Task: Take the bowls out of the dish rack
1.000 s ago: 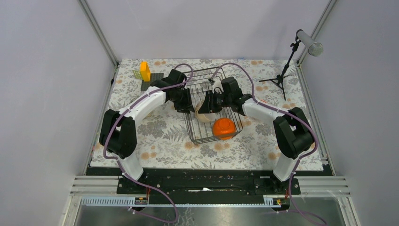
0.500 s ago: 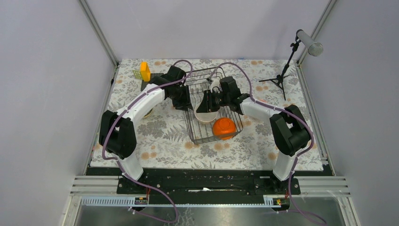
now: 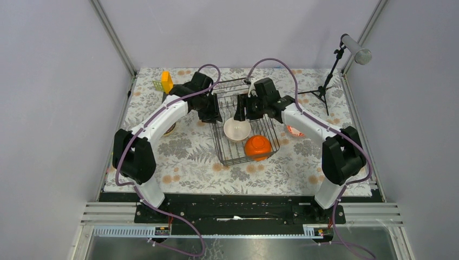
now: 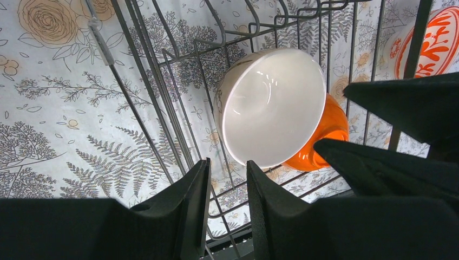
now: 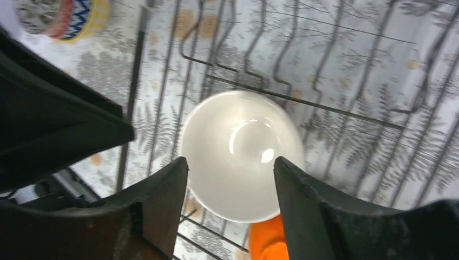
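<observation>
Right gripper [image 5: 230, 162] spread; left gripper [image 4: 227, 162] barely parted | red-patterned bowl [image 4: 435, 35] clear only from left wrist | cream bowl [image 4: 270, 105] mouth up; touching orange bowl [image 4: 325, 135]

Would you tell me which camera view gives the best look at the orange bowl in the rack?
The top external view: the orange bowl sits whole and unobstructed in the dish rack. In the left wrist view the cream bowl partly hides it; the right wrist view catches only a sliver at the bottom edge.
</observation>
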